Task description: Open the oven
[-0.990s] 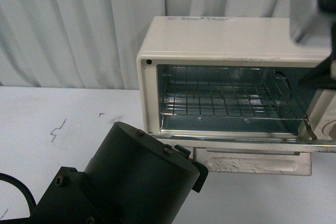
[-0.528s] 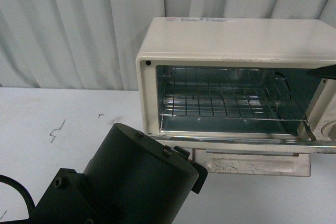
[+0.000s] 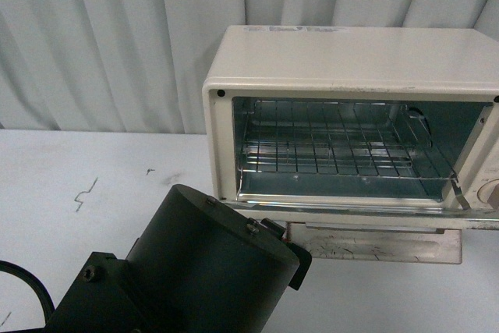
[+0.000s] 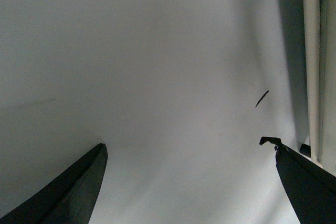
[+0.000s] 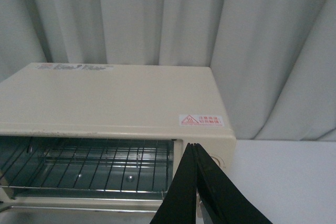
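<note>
The cream-white oven (image 3: 351, 60) stands at the right on the white table, its door (image 3: 374, 246) folded down flat and the wire rack (image 3: 335, 154) bare inside. From the right wrist view the oven (image 5: 115, 98) is seen from in front and above. My right gripper (image 5: 193, 146) is shut, holds nothing, and hangs before the oven's front right corner. My left gripper (image 4: 185, 144) is open over bare table, nothing between its fingers. The left arm (image 3: 210, 271) is low, just left of the lowered door.
A pale curtain (image 3: 117, 37) hangs behind the table (image 3: 93, 169). Small dark marks (image 3: 84, 193) lie on the table to the left of the oven. A cream strip (image 4: 312, 51) runs along one edge of the left wrist view.
The right arm, seen at the upper right of the front view earlier, has left that view. The oven door stays down and the left arm has barely moved.
</note>
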Robot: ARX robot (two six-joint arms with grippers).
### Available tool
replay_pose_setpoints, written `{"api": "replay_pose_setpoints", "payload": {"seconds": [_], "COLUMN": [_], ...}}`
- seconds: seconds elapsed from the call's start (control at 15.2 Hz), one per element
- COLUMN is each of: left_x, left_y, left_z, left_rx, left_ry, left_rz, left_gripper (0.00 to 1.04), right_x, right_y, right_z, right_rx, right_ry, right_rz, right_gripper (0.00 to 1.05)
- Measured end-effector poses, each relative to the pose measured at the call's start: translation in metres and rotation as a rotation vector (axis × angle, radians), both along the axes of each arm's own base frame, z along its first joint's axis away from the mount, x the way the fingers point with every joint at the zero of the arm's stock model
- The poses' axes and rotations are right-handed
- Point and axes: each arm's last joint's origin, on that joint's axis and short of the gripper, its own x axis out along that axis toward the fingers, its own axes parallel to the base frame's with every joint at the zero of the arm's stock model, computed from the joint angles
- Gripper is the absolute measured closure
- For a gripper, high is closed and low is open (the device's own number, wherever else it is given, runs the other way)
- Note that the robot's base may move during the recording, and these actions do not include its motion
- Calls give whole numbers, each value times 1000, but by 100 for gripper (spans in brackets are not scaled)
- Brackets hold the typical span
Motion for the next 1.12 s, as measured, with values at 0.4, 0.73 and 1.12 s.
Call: {"api": "replay_pose_setpoints", "payload": {"seconds": [0.4,0.73,1.12], "left_x": [0,0,0], "left_y": [0,0,0], "left_z": [0,0,0], "left_rx": [1,1,2], "left_ry": [-2,-1,-1], "left_rz": [1,0,1], "left_gripper": [7,7,7], "right_x": [-34,-49,-59], "right_y": [-25,-27,-27], "right_z": [-24,-33,-38], "right_rx": [28,31,31], "right_ry": [-7,-9,-22], "right_rz": [3,2,2], "right_gripper": [103,103,103]}}
